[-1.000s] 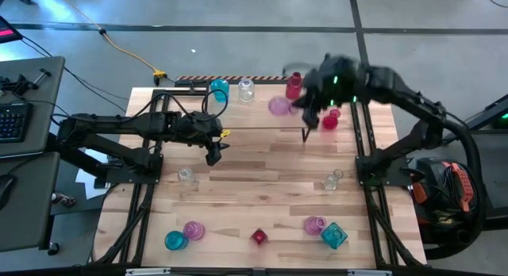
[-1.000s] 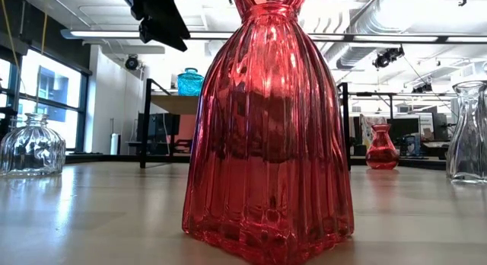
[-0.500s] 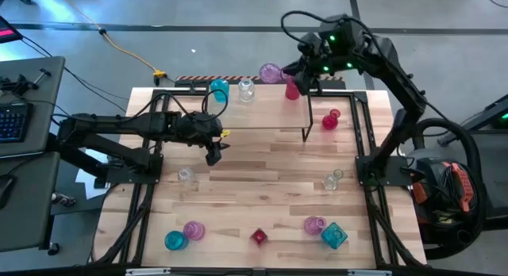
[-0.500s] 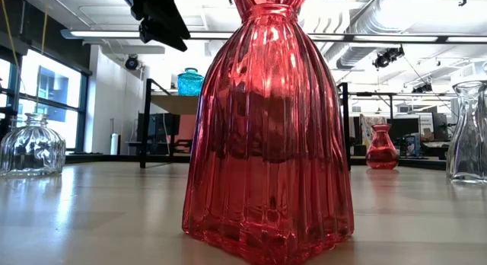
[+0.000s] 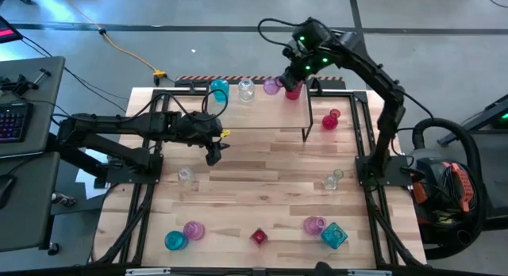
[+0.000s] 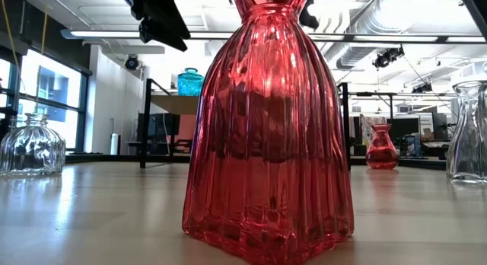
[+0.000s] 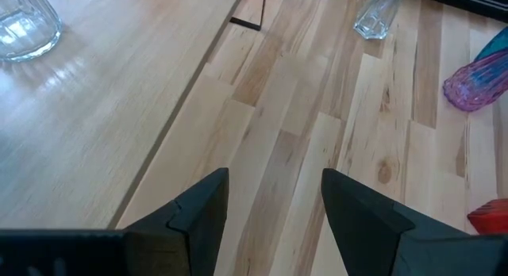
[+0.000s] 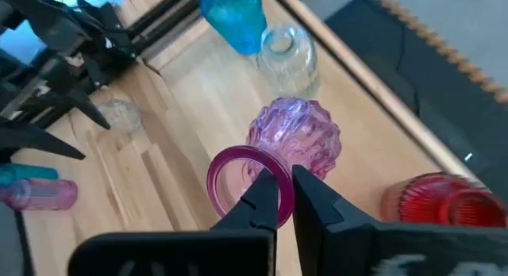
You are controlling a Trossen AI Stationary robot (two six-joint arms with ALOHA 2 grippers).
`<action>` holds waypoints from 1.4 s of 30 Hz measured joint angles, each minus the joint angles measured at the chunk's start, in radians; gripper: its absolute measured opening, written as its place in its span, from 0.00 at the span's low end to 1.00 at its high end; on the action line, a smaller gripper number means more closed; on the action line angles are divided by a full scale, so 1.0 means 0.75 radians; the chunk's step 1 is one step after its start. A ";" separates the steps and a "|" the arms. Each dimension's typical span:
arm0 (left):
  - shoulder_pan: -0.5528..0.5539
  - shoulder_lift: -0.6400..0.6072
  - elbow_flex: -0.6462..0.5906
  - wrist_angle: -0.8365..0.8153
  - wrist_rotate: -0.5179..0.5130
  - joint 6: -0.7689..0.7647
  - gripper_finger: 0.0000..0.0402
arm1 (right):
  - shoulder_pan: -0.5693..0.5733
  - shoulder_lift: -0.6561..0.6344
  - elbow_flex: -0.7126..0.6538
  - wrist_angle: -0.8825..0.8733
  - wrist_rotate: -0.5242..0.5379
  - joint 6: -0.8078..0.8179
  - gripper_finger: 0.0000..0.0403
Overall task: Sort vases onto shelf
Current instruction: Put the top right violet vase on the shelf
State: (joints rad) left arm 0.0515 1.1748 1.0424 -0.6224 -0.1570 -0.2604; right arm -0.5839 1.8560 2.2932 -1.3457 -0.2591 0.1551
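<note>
My right gripper (image 5: 284, 81) is shut on a round pink vase (image 5: 272, 86) over the far right part of the shelf (image 5: 238, 113), a low stand with a light wood top. On the shelf's far edge stand a teal vase (image 5: 219, 90), a clear vase (image 5: 246, 89) and a red vase (image 5: 293, 92). In the right wrist view the pink vase (image 8: 298, 137) is between the clear vase (image 8: 287, 54) and the red vase (image 8: 436, 201). My left gripper (image 5: 213, 155) waits open above the table, near the shelf's front left. My right gripper pinches the pink vase's rim (image 8: 252, 166), one finger (image 8: 266, 198) inside the mouth and the other outside. The fingers slant down from the table's right. The vase is tilted, mouth toward the gripper and body away; whether it touches the shelf top, I cannot tell.
More vases stand on the table: a clear one (image 5: 185, 175), a small red one (image 5: 331, 120), a clear one (image 5: 333, 179), and a near row with teal (image 5: 175, 241), pink (image 5: 194, 229), red (image 5: 259, 236), pink (image 5: 314, 224) and faceted teal (image 5: 334, 235). The red one (image 6: 268, 128) fills the low view.
My right gripper has carried the pink vase from over the shelf's right part toward the table's far edge and then left, rolling as it went. The vase now hangs over the shelf's far right part, next to the red vase.
</note>
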 joint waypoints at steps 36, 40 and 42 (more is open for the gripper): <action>0.000 0.000 0.000 -0.001 -0.004 0.002 0.48 | -0.079 0.234 0.000 -0.049 -0.043 -0.103 0.00; 0.000 0.000 0.000 -0.001 -0.004 0.002 0.48 | -0.080 0.240 0.000 -0.046 -0.044 -0.103 0.00; 0.000 0.000 0.000 -0.001 -0.004 0.002 0.48 | -0.080 0.240 0.000 -0.046 -0.043 -0.103 0.00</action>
State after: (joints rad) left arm 0.0516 1.1748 1.0424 -0.6231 -0.1600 -0.2588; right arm -0.6437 2.0357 2.2932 -1.3806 -0.2916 0.0776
